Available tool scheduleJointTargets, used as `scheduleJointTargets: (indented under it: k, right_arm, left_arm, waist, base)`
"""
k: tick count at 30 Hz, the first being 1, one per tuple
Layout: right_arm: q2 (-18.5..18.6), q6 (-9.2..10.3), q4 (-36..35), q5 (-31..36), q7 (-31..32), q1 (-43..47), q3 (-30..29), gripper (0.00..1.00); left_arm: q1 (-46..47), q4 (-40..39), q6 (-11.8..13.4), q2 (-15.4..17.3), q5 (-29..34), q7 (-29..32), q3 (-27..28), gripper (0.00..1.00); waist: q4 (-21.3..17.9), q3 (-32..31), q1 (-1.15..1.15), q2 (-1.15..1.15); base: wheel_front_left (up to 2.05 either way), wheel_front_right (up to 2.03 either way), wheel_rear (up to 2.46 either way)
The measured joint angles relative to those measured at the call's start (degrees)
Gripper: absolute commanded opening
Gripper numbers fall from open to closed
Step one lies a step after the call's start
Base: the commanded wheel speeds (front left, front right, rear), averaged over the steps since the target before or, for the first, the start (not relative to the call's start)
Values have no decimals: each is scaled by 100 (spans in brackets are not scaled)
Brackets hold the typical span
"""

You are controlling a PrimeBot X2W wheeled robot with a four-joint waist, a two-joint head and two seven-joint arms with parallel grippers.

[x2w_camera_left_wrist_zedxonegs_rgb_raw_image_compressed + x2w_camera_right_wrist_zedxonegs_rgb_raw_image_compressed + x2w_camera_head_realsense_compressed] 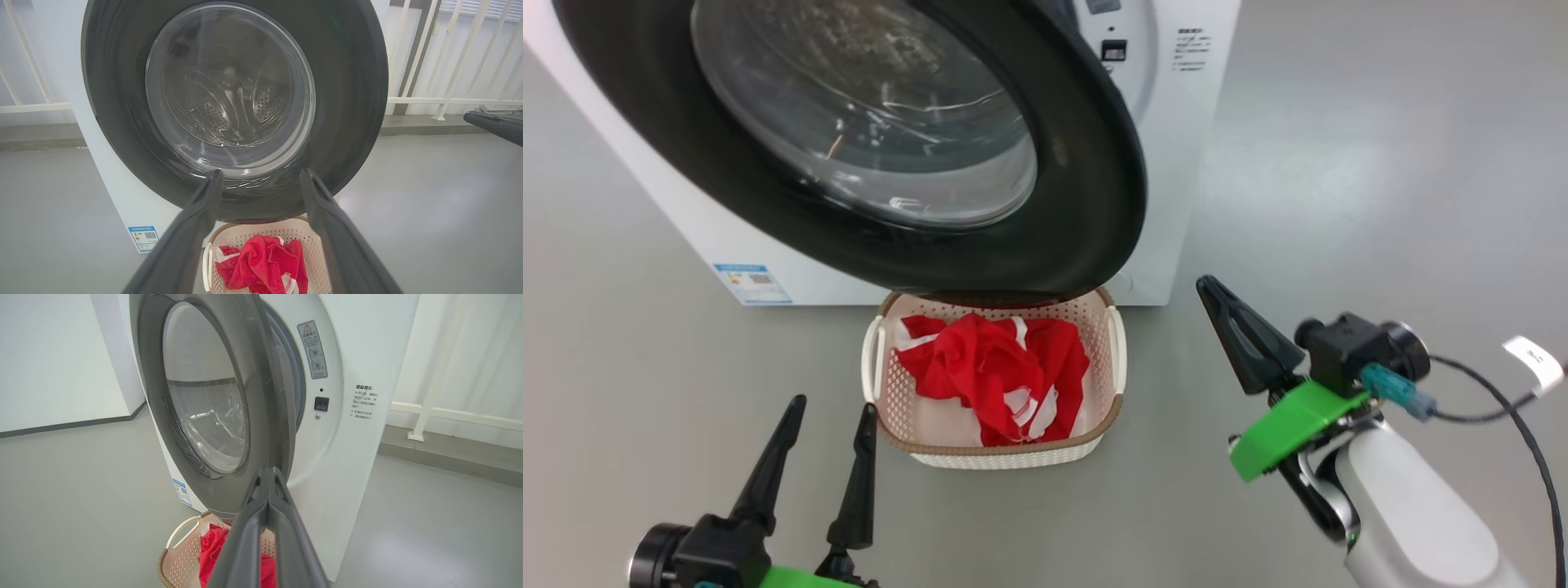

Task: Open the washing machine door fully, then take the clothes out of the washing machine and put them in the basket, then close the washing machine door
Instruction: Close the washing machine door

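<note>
Beneath the washing machine door (1094, 163), the basket (1013, 459) is partly hidden

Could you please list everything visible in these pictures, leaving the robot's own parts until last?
big white boxy washing machine: one, white, on the grey floor.
round washing machine door with glossy black rim and clear glass centre: one, black and clear, ajar above the basket.
small blue label sticker: one, blue, at the machine's lower left.
cream perforated plastic basket: one, cream with a brown rim, on the floor below the door.
red fabric clothes with white trim: one heap, red and white, inside the basket.
white railing: one, white, in the background.
left gripper: one, dark, open, beside the basket.
right gripper: one, dark, shut and empty, right of the basket.
</note>
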State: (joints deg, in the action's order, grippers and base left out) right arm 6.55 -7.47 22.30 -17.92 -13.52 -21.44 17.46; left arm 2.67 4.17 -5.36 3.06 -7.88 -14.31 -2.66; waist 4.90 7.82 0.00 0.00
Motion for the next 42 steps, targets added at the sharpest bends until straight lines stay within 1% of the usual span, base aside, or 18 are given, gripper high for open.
scheduleJointTargets:
  k: [6,10,14,18,25,31,37,42]
  right_arm:
    - [248,0,386,-221,192,-755,486,0]
    - [369,0,559,-279,196,-1225,749,0]
    - [457,0,795,-283,196,-1547,829,0]
    - [491,0,1106,-248,194,-1887,778,0]
    - [501,-9,1425,-197,179,-2347,694,0]
    - [576,-9,1629,-146,88,-2598,478,0]
    - [563,-11,2016,-70,38,-2925,-38,0]
    - [543,-10,2330,45,-5,-3279,-259,0]
  left_arm:
    - [111,64,-31,-22,-37,0,-124,100]
    - [214,92,-16,-31,-130,0,-118,100]
    - [255,91,-14,-34,-130,0,-79,100]
    - [297,98,-14,-43,-160,0,-84,100]
    - [382,119,-13,-55,-300,0,-211,100]
    - [583,-45,98,-68,-352,0,-310,100]
    - [587,-109,240,-74,-458,-1,-334,100]
    - [587,-155,256,-77,-504,-1,-379,100]
  waist:
    - [274,148,0,0]
    - [470,251,0,0]
    - [679,346,0,0]
    - [895,478,0,0]
    - [1075,716,0,0]
    - [1225,901,0,0]
    - [1350,1072,0,0]
    - [1429,1194,0,0]
  base:
    - [0,0,0]
    - [0,0,0]
    - [0,0,0]
    - [0,0,0]
    - [0,0,0]
    - [0,0,0]
    - [0,0,0]
    - [0,0,0]
